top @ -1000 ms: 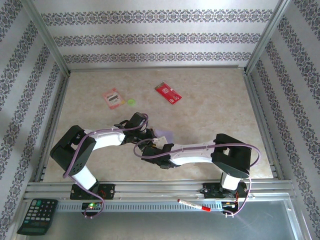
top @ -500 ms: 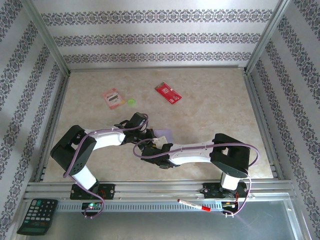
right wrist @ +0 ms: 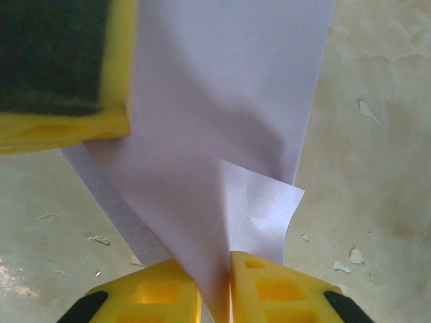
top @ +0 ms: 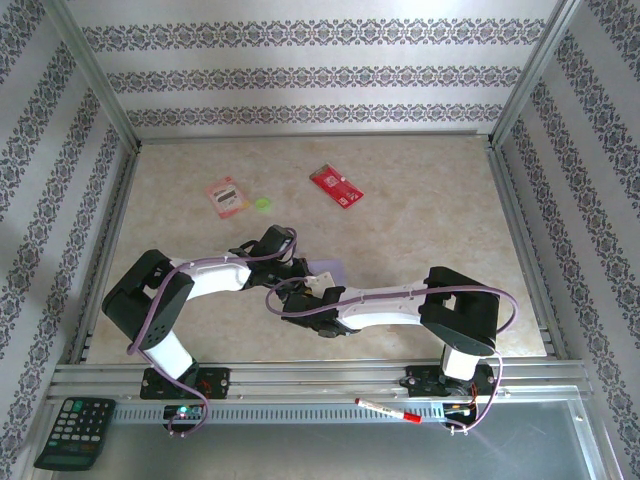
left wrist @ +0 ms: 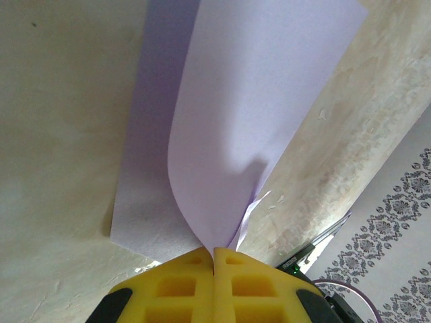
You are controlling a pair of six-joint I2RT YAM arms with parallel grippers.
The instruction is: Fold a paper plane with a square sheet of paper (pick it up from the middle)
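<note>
The left end effector (left wrist: pixel 214 254) pinches the square sheet of paper (left wrist: pixel 256 101) and the right end effector is closing on it; folding looks barely begun

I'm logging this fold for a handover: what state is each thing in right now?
paper: folded over, curved, pinched by the left end effector.
left end effector: shut on the paper.
right end effector: closing on the paper.
red card: flat on the table, untouched.
pink packet: flat on the table, untouched.
marker: lying on the front rail.
</note>
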